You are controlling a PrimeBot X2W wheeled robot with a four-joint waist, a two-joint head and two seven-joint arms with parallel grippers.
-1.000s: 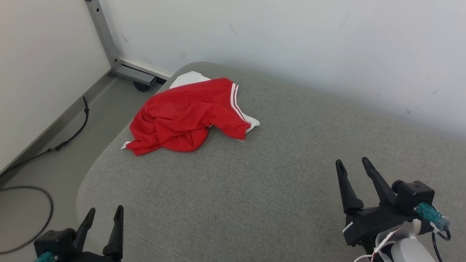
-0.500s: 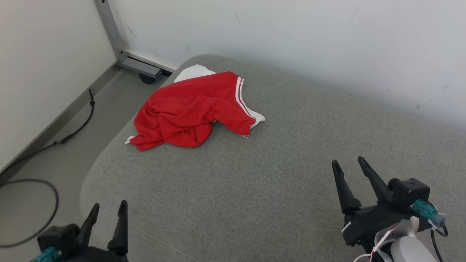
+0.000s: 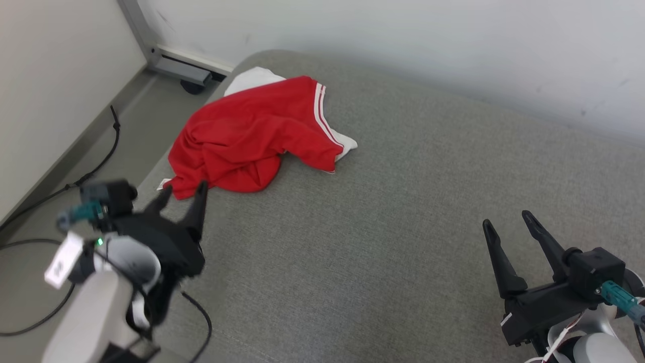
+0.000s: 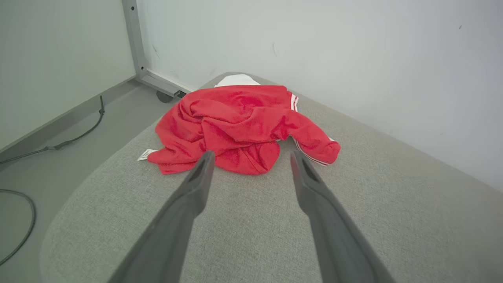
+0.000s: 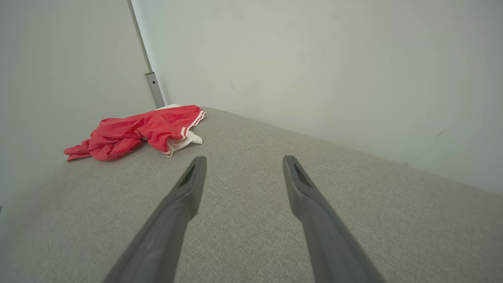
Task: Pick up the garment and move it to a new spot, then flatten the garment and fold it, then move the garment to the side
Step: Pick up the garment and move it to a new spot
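Observation:
A crumpled red garment (image 3: 247, 136) with white stripes and white trim lies on the far left corner of the grey cushioned surface (image 3: 393, 212). In the left wrist view the garment (image 4: 239, 125) sits just beyond the fingertips. My left gripper (image 3: 184, 190) hangs open just short of the garment's near edge, with nothing between its fingers. My right gripper (image 3: 508, 224) stands open and empty at the lower right, far from the cloth. The right wrist view shows the garment (image 5: 137, 131) at a distance to the left.
The surface's rounded left edge drops to a grey floor (image 3: 30, 212) with black cables (image 3: 95, 171). A metal frame leg with a castor (image 3: 184, 75) stands behind the corner. A pale wall (image 3: 403, 40) runs along the far edge.
My left arm has risen and reached forward, bringing its open gripper up to the garment's near edge. The camera has shifted a little. The right gripper holds about the same place.

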